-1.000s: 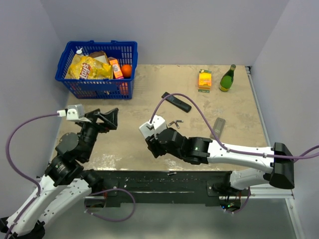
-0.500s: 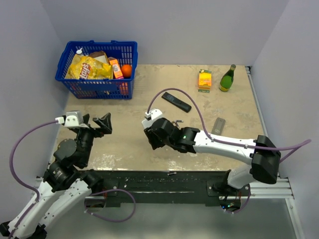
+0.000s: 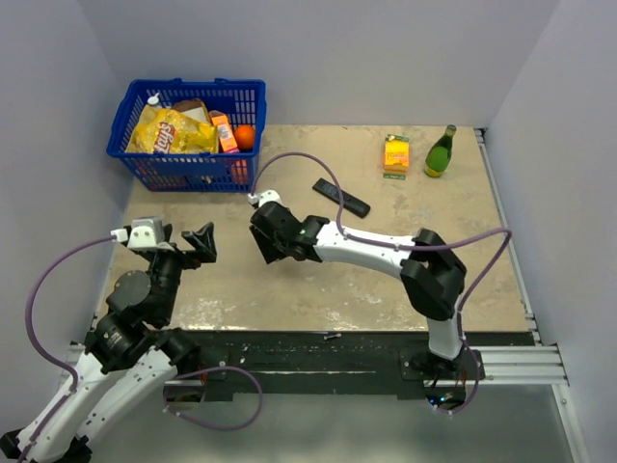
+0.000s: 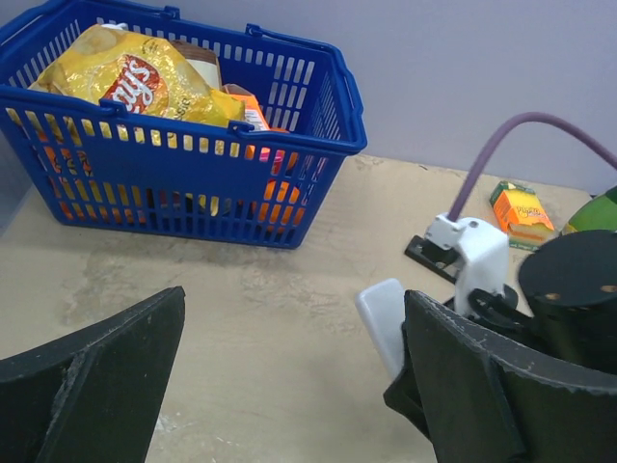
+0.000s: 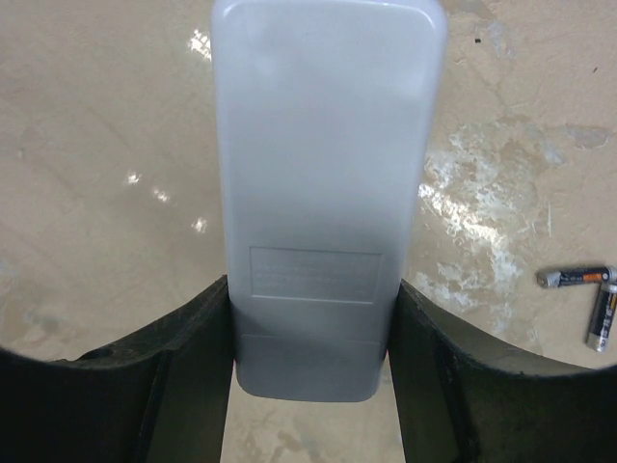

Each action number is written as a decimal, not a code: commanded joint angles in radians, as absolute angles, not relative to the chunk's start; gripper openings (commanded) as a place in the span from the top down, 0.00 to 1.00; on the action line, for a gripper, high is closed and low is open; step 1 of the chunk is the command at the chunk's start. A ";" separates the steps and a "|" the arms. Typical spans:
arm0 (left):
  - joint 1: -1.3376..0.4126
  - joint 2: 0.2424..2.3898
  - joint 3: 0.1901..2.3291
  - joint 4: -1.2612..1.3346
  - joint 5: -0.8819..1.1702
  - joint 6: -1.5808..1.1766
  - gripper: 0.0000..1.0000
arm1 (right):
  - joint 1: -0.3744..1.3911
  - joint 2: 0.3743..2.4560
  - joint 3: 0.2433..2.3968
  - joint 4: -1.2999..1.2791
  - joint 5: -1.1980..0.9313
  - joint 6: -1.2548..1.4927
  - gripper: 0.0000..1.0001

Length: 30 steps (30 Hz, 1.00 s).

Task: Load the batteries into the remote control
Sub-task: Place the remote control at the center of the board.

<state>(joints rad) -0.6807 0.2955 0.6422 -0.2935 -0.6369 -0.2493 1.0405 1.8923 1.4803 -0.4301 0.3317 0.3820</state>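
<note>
2 small dark grey batteries with silvery ends (image 5: 576, 277) lie loose on the mottled beige table (image 5: 106, 145) at the right edge of the right wrist view, near the right gripper (image 5: 313, 323) but apart from it, so none is loaded yet. That gripper is clamped on the long sides of the light grey rectangular plastic remote control (image 5: 323, 183), which juts forward above the tabletop. The face shown is smooth with 1 label panel, and no open battery bay is visible. In the left wrist view the left gripper (image 4: 289, 386) stands wide apart and empty. The remote's pale rounded end sits just ahead of one of its fingers (image 4: 482, 386), and the blue plastic basket (image 4: 318, 116) of groceries is well beyond, across bare table. From above, the right arm (image 3: 386, 253) reaches across the middle towards the left gripper, a slim black remote (image 3: 340, 197) lies just behind it, and the batteries are hidden. I judge this a set-down by the right gripper alone. Next, the right jaws must set the remote down on the table and open, leaving the bay side reachable. Room is open towards the near edge, while the basket hems in the far left.
</note>
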 commanded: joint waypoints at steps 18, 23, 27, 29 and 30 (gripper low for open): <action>-0.652 0.278 0.629 -0.295 -0.612 -0.229 0.00 | 0.974 2.296 1.901 -0.502 0.384 0.425 0.85; -0.647 0.278 0.629 -0.293 -0.604 -0.229 0.00 | 0.969 2.345 1.936 -0.505 0.361 0.408 0.69; -0.643 0.279 0.627 -0.293 -0.600 -0.229 0.00 | 0.968 2.350 1.945 -0.506 0.353 0.397 0.48; -0.638 0.284 0.627 -0.291 -0.595 -0.229 0.00 | 0.966 2.336 1.939 -0.503 0.353 0.394 0.39; -0.634 0.285 0.627 -0.288 -0.592 -0.229 0.00 | 0.966 2.329 1.936 -0.503 0.353 0.387 0.36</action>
<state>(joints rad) -0.6476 0.2829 0.6392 -0.3050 -0.6079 -0.2466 0.9691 2.3493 1.9041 -0.5007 0.3645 0.4076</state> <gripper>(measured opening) 0.997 0.608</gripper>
